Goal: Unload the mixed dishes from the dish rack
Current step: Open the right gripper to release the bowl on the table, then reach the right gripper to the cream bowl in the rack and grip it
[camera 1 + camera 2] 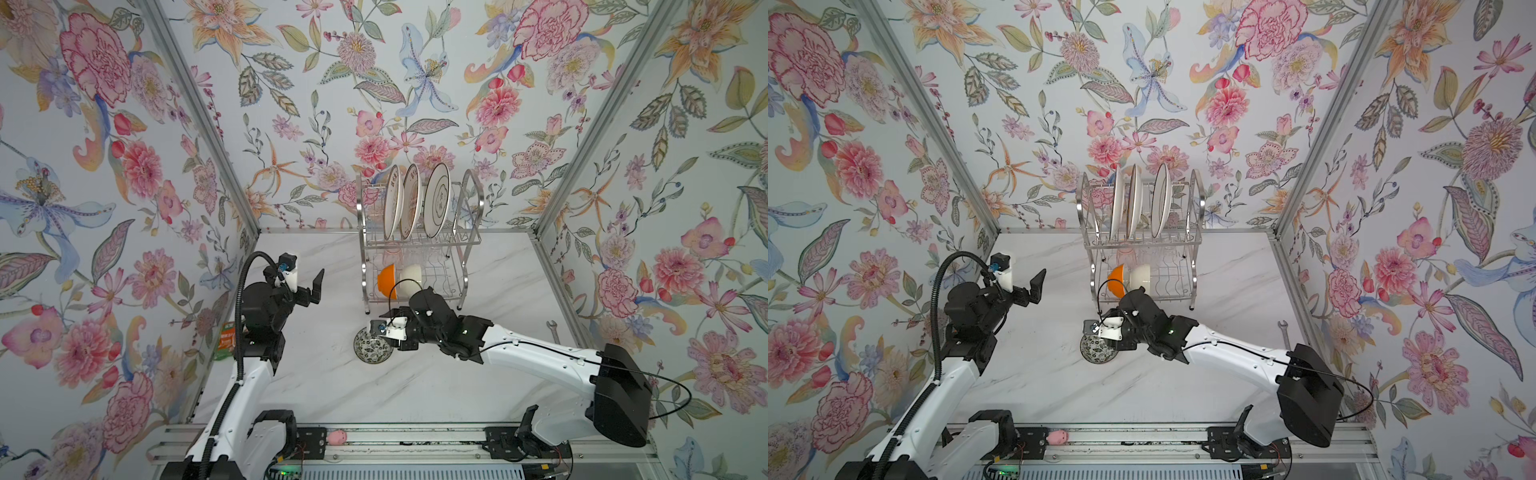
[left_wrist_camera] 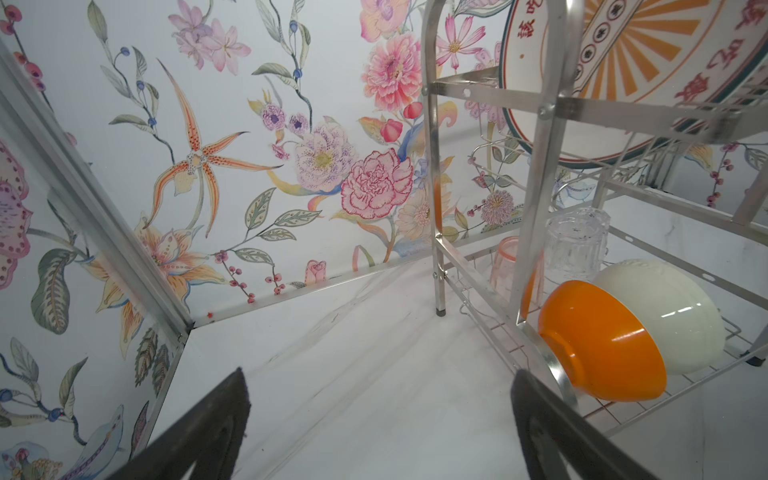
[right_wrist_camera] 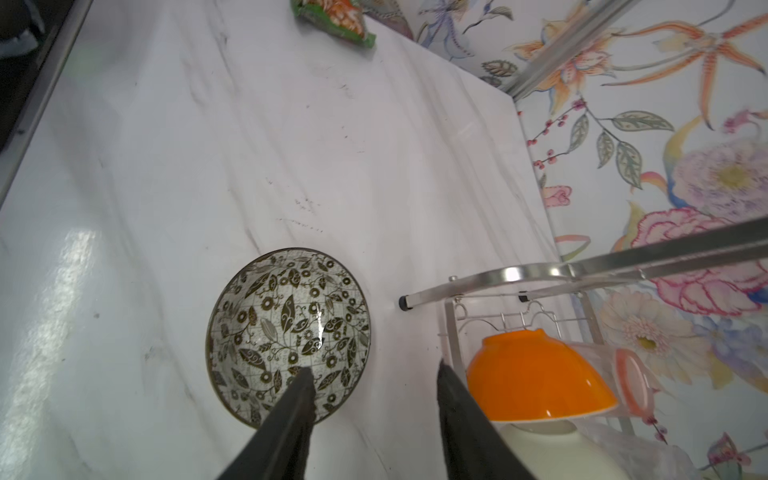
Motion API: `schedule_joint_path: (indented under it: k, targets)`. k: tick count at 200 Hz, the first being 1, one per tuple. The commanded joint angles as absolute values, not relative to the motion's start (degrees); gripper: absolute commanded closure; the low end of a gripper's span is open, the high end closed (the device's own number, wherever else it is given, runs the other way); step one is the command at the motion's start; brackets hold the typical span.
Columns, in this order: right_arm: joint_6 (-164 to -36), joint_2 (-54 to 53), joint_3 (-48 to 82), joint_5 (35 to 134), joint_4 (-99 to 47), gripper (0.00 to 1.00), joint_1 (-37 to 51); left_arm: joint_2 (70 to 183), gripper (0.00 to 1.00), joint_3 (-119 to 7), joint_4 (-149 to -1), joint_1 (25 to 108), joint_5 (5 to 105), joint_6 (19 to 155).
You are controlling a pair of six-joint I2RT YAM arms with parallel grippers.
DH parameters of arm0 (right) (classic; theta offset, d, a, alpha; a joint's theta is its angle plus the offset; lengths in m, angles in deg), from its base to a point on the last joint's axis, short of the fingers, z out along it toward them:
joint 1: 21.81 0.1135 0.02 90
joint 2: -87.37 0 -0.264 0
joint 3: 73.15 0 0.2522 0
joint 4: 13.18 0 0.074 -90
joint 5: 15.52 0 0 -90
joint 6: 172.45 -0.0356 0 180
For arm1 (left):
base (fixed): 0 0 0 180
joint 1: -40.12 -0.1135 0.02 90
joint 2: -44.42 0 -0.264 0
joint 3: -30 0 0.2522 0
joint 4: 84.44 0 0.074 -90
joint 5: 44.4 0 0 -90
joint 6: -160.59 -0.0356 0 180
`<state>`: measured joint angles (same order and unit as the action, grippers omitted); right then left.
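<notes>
Surrounding the marble tabletop (image 1: 332, 395) stand floral-papered walls (image 1: 316, 104).

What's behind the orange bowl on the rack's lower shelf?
A cream bowl right behind it; farther back a clear tumbler and a pink tumbler, the pink one partly covered by a rack post.

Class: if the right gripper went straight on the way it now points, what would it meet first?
Probably the bare table, between the patterned bowl and the dish rack; one of its fingers overlaps the bowl's rim, so depth is unclear.
</notes>
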<state>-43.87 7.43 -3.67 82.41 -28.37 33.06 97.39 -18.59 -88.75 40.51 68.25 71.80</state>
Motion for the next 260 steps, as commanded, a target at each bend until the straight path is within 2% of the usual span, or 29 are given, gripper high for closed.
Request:
schedule_joint_path:
  k: [1,56,115,182,260]
  targets:
    - [-54.15,11.00,-8.46,87.57,-19.95,0.51,30.08,95.61,0.01,-20.01,-88.52,40.34,73.88,69.58]
    - [-76.60,15.96,-20.08,85.35,-4.10,0.49,19.72,94.68,0.01,-17.31,-87.91,42.68,73.37,68.31]
    - [-91.41,14.17,-25.51,93.02,7.33,0.48,10.29,95.33,0.01,-15.44,-85.95,48.72,78.49,66.09]
    - [-95.41,5.04,-22.40,100.78,10.98,0.47,4.26,99.45,0.01,-12.81,-90.47,56.61,74.50,68.31]
    - [-102.05,-6.94,-17.62,105.89,19.03,0.48,1.95,104.69,0.01,-12.97,-93.71,59.81,70.35,69.03]
